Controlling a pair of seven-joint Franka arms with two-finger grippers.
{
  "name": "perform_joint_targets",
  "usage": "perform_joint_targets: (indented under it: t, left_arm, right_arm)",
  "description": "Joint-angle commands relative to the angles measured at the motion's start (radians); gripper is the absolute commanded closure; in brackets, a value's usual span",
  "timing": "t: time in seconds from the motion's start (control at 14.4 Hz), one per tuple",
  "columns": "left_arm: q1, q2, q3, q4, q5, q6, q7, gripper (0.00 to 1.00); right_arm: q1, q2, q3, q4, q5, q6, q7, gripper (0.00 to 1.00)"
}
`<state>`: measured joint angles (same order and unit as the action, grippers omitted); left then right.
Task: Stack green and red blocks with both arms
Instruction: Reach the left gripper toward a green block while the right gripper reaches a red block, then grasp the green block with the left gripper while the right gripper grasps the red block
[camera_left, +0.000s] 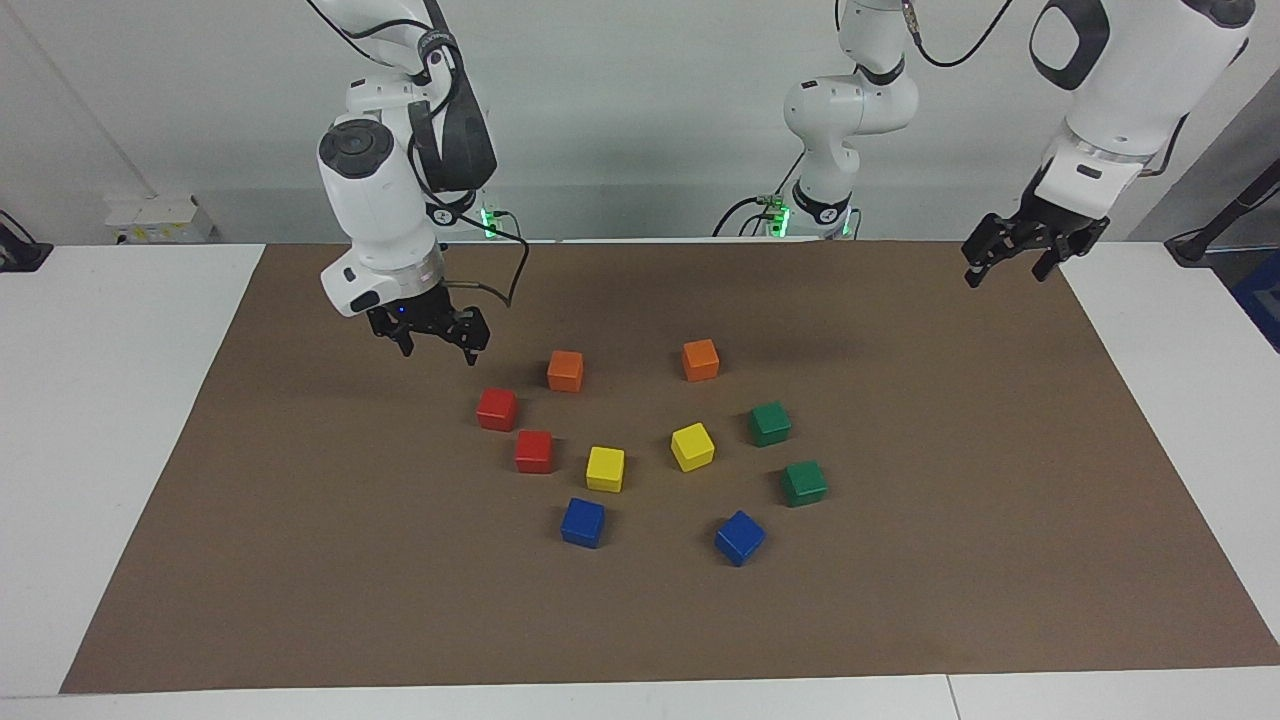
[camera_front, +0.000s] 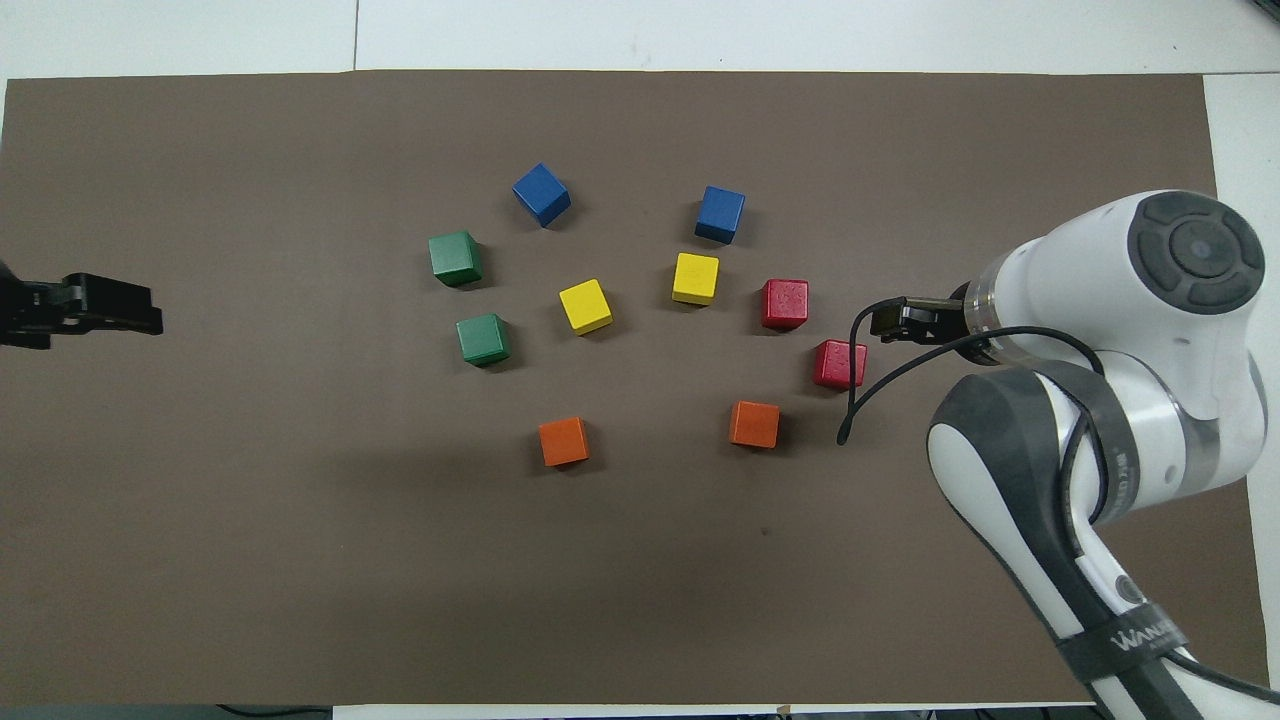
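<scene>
1. The green and red blocks are four small matte cubes, all lying singly on the brown mat-covered surface (camera_left: 300, 560), nothing stacked yet. The two bright red cubes sit toward my right arm's end: one nearer red cube (camera_left: 497, 409) and one farther red cube (camera_left: 534, 451), close together but apart. The two dark green cubes sit toward my left arm's end: a nearer green cube (camera_left: 770, 423) and a farther green cube (camera_left: 804, 483), also apart.
2. My right gripper (camera_left: 437, 340) hovers above bare mat, just beside the nearer red cube on the side closer to my right arm's end. Its fingers are spread apart and hold nothing.
3. My left gripper (camera_left: 1012, 255) moves through the air over the mat's edge at its own end, well apart from the greens. Its fingers look parted and empty.
4. I judge the step in hand to be the first pick, the nearer red cube by my right fingers. To do it well, I should centre over the cube, square my fingers to two flat faces, and descend straight so I do not nudge the farther red cube.
5. Around these lie two orange cubes (camera_left: 565, 370), two yellow cubes (camera_left: 605, 468) and two blue cubes (camera_left: 583, 522). I must leave them alone; the nearby orange one is the likeliest to be clipped.
</scene>
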<state>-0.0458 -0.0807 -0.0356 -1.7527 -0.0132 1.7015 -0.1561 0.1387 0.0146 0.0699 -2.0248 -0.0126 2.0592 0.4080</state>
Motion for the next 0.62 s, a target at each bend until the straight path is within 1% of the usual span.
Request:
perform_joint_targets:
  t: [0.0,0.14,0.35,0.49,0.55]
  left_arm:
    - [-0.121,-0.040,0.003,-0.140,0.015,0.130,-0.207,0.00]
    - [-0.178,-0.025,0.003,-0.215,0.013,0.211,-0.227,0.00]
    - [-0.238,0.024,0.003,-0.258,0.013,0.291,-0.238,0.00]
    - [-0.252,0.032,0.003,-0.300,0.013,0.370,-0.255,0.00]
    - [-0.261,0.053,0.002,-0.313,0.013,0.416,-0.290,0.00]
  right_arm:
    - [0.036,0.022,0.002,-0.043,0.011,0.091,0.037,0.00]
    - [0.047,0.045,0.002,-0.066,0.011,0.159,0.028,0.00]
    - [0.050,0.067,0.002,-0.097,0.011,0.217,0.000,0.00]
    - [0.050,0.085,0.002,-0.126,0.011,0.274,-0.012,0.00]
    - [0.050,0.090,0.002,-0.137,0.011,0.306,-0.018,0.00]
